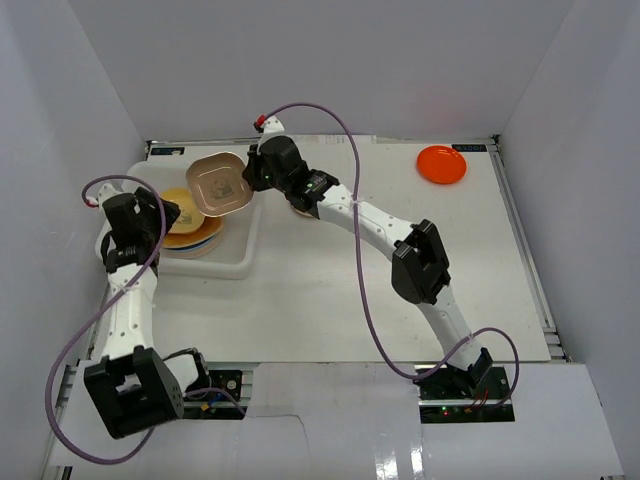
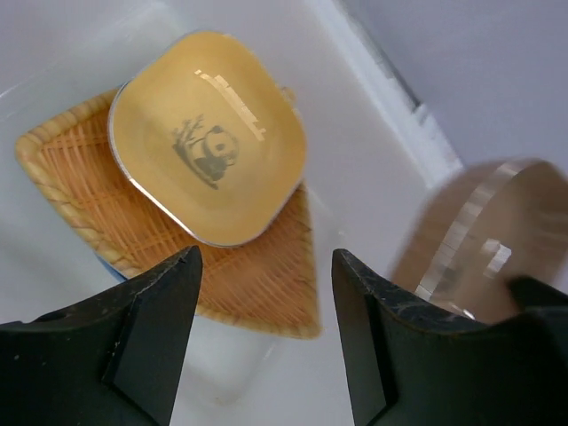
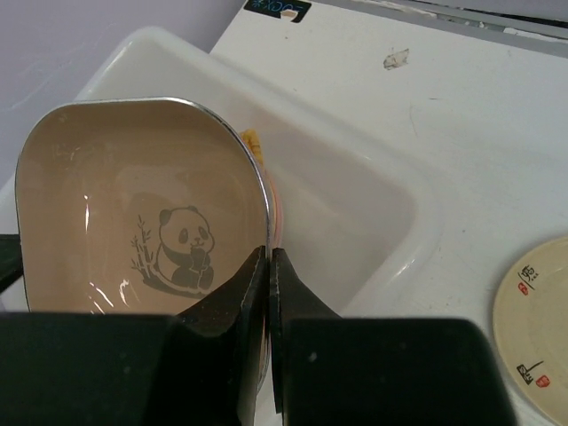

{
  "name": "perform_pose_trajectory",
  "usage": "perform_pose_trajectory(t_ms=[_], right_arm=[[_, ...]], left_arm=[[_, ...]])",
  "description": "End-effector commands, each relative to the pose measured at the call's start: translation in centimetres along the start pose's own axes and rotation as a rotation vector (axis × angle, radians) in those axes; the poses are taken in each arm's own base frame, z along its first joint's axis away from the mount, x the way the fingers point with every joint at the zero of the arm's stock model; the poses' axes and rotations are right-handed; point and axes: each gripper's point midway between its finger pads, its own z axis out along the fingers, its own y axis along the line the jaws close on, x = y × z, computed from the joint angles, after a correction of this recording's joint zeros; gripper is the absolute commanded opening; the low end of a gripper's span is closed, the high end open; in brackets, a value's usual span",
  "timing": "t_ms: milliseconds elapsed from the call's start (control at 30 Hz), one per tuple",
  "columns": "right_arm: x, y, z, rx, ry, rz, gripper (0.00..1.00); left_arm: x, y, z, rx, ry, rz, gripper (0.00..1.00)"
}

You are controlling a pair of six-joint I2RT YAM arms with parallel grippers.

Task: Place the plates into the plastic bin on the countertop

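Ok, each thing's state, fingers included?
Translucent white plastic bin: holds plates.
Orange woven fan-shaped plate: inside bin.
Yellow rounded-square plate: resting on woven plate.
Brown rounded-square plate: gripped above bin.
Orange-red round plate: on countertop.
Left fingers: open.
Right fingers: shut on brown plate.

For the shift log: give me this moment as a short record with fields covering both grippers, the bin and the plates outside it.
left gripper: open, above the bin, holding nothing
right gripper: shut on the rim of the brown plate, over the bin
in bin: yellow plate on the woven plate
on countertop: orange-red plate far right; cream plate beside the bin
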Motion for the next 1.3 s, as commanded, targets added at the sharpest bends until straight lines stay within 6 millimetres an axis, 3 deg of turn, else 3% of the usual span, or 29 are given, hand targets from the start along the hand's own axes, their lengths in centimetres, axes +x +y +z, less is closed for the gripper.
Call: perform_pose_trajectory(t_ms=[0, 100, 133, 167, 200, 333, 433, 467, 600, 667, 700, 733, 800, 833, 867, 900, 967, 1000, 1033, 1067, 1100, 1133, 1167, 1200, 1233, 1267], right_arm=[[-3.9, 2.6, 0.4, -0.038, -0.129, 0.031, 0.08], [-3.0, 4.1, 1.5, -0.054, -0.149, 0.036, 0.08], [-2.7, 4.1, 1.9, -0.046, -0.155, 0.041, 0.08], [-2.9, 5.0, 2.2, -0.064, -0.186, 0.049, 0.08], [-1.8, 5.0, 2.9, -0.057, -0.184, 0.059, 0.08], [-0.5, 6.0, 4.4, -0.044, -0.241, 0.112, 0.08], [-0.3, 6.9, 5.5, -0.044, -0.3, 0.14, 0.08], [0.6, 6.9, 6.1, -0.038, -0.303, 0.138, 0.08], [0.5, 8.6, 6.4, -0.066, -0.376, 0.184, 0.09], [0.9, 9.0, 6.7, -0.079, -0.381, 0.195, 0.23], [0.6, 9.4, 6.5, -0.094, -0.391, 0.199, 0.42], [0.9, 9.2, 6.5, -0.09, -0.385, 0.187, 0.49], [-1.0, 9.6, 5.3, -0.097, -0.409, 0.169, 0.62], [-0.1, 8.5, 5.4, -0.08, -0.383, 0.146, 0.63], [-2.9, 9.2, 3.6, -0.118, -0.41, 0.151, 0.63], [-4.6, 8.5, 1.9, -0.123, -0.425, 0.156, 0.63], [-6.1, 7.9, -0.1, -0.148, -0.429, 0.151, 0.63], [-7.2, 6.5, -1.0, -0.137, -0.442, 0.15, 0.61], [-10.8, 6.5, -4.2, -0.157, -0.51, 0.156, 0.59], [-8.1, 4.3, -4.1, -0.113, -0.454, 0.138, 0.56], [-8.8, 1.6, -4.9, -0.08, -0.456, 0.135, 0.46], [-11.2, 0.7, -7.7, -0.085, -0.496, 0.138, 0.42], [-8.4, -4.5, -7.5, -0.003, -0.432, 0.134, 0.32], [-8.2, -7.0, -8.5, 0.029, -0.425, 0.141, 0.24], [-9.4, -8.8, -10.5, 0.044, -0.443, 0.146, 0.17], [-8.6, -11.2, -11.2, 0.066, -0.417, 0.149, 0.13]], left_arm=[[-5.0, -5.8, -5.3, 0.215, -0.164, 0.008, 0.71], [-6.2, -9.8, -8.4, 0.364, -0.147, 0.042, 0.73], [-5.7, -11.1, -9.0, 0.413, -0.12, 0.055, 0.75], [-5.5, -12.2, -9.5, 0.457, -0.1, 0.067, 0.85], [-4.8, -13.4, -10.3, 0.523, -0.06, 0.086, 0.98], [-3.5, -17.2, -12.5, 0.676, 0.015, 0.153, 0.98], [-2.2, -18.5, -12.9, 0.724, 0.065, 0.165, 0.98], [-2.1, -18.7, -12.8, 0.723, 0.066, 0.173, 0.98], [-1.9, -18.7, -12.6, 0.715, 0.054, 0.173, 0.98], [-1.8, -18.7, -12.6, 0.71, 0.05, 0.172, 0.98], [-1.8, -18.8, -12.7, 0.713, 0.045, 0.176, 0.98], [-2.0, -18.7, -12.6, 0.706, 0.036, 0.176, 0.98], [-2.0, -18.8, -12.9, 0.709, 0.028, 0.18, 0.98], [-2.2, -18.8, -12.9, 0.704, 0.019, 0.182, 0.98], [-2.3, -19.1, -13.0, 0.707, 0.014, 0.185, 0.98], [-2.3, -19.1, -12.9, 0.702, 0.011, 0.186, 0.98], [-1.8, -20.0, -13.2, 0.723, 0.022, 0.196, 0.98], [-1.4, -20.4, -13.2, 0.73, 0.034, 0.2, 0.98], [-0.9, -20.5, -12.3, 0.714, 0.051, 0.199, 0.98], [1.0, -21.8, -12.9, 0.752, 0.099, 0.216, 0.98], [1.9, -22.4, -12.8, 0.759, 0.119, 0.225, 0.98], [3.0, -22.7, -11.4, 0.721, 0.132, 0.234, 0.98], [5.0, -24.1, -11.9, 0.748, 0.166, 0.267, 0.98], [6.2, -24.7, -11.7, 0.746, 0.183, 0.278, 0.98], [7.4, -25.2, -11.2, 0.736, 0.194, 0.304, 0.98], [10.2, -26.0, -10.5, 0.713, 0.228, 0.336, 0.93]])
